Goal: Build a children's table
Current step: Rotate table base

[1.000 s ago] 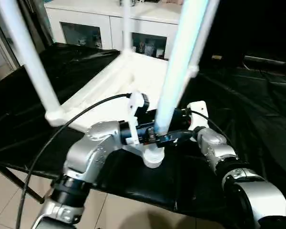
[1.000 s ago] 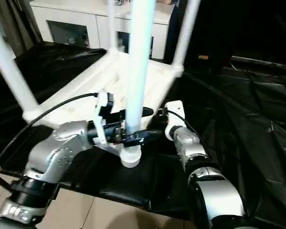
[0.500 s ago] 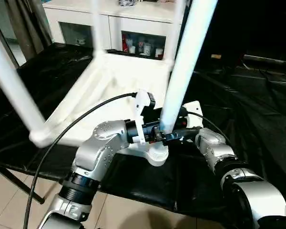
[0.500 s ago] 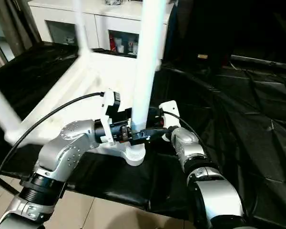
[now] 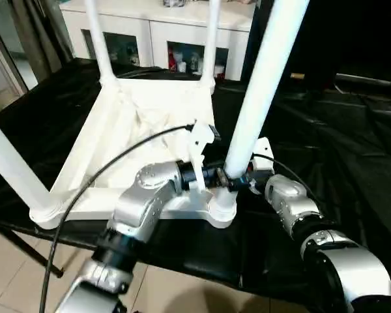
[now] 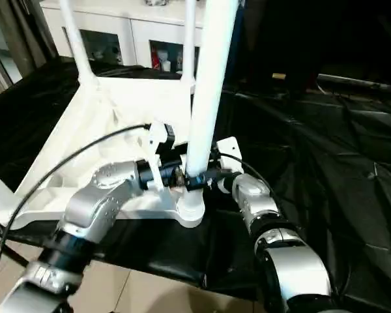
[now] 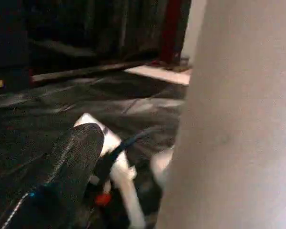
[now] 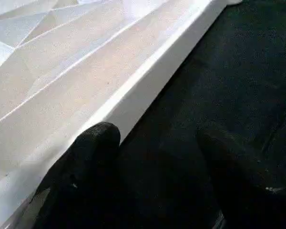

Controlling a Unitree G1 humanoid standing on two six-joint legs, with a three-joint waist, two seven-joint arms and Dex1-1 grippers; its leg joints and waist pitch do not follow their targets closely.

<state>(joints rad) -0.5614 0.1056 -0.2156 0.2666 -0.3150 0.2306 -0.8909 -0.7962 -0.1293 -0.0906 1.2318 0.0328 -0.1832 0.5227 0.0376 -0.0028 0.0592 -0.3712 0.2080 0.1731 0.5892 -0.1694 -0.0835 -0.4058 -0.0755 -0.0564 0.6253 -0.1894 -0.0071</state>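
Tabletop (image 5: pixel 143 117) upside down on black-covered desk (image 5: pixel 326 150); left gripper (image 5: pixel 227 178) jaws open at near leg (image 5: pixel 260 85); right gripper (image 8: pixel 157 157) jaws apart, empty.

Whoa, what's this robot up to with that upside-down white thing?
It is putting together a children's table. The white plastic tabletop lies upside down on a black-covered bench, with all four long white cylindrical legs pointing up from its corner sockets. Both arms meet at the nearest leg, low down by its socket: the left gripper is open beside it, and the right gripper sits open too, beside the tabletop's edge. A white glass-doored cabinet stands behind.
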